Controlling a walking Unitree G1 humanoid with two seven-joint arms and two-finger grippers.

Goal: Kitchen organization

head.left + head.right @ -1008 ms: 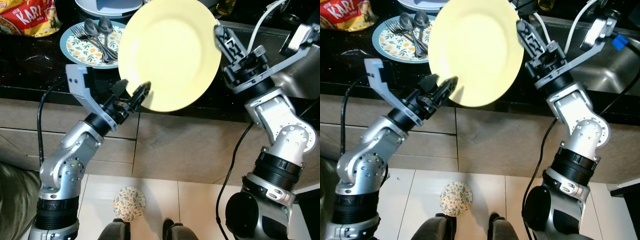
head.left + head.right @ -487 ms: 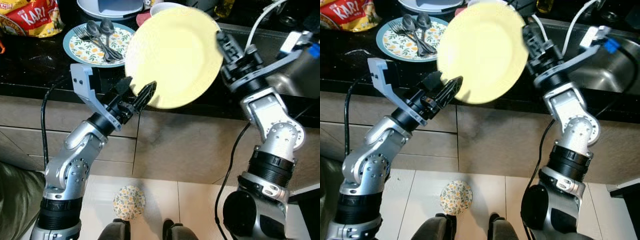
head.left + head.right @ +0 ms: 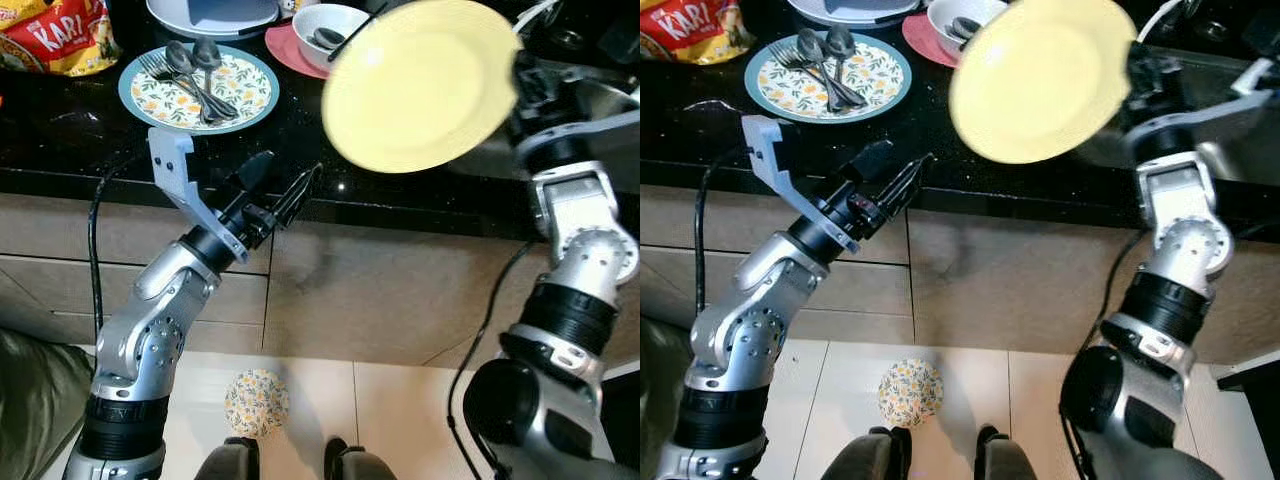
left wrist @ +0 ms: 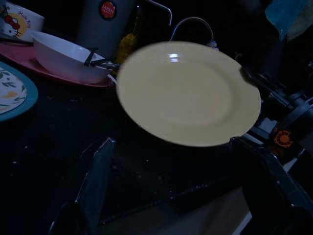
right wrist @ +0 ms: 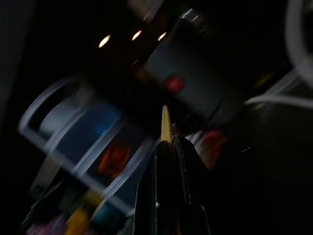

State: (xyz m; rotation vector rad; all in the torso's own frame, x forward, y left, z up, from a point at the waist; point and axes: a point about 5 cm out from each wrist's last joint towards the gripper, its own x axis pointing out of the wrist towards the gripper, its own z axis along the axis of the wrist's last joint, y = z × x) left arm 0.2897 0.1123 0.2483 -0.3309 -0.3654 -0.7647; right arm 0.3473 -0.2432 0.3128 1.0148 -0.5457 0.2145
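Nearest, a small patterned coaster (image 3: 258, 403) lies on the floor tiles by the robot's feet. Above it the left gripper (image 3: 283, 187) hovers at the counter (image 3: 60, 150) edge, fingers spread wide and empty. Farther off, the right gripper (image 5: 168, 147) pinches the yellow plate (image 3: 420, 85) by its rim above the counter, apparently near the sink, its fingers mostly hidden behind the plate and blurred.

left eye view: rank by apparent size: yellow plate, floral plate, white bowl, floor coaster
1. yellow plate, though it is raised nearer the camera, so its lead is unsure
2. floral plate
3. white bowl and floor coaster look alike; coaster lies farther off
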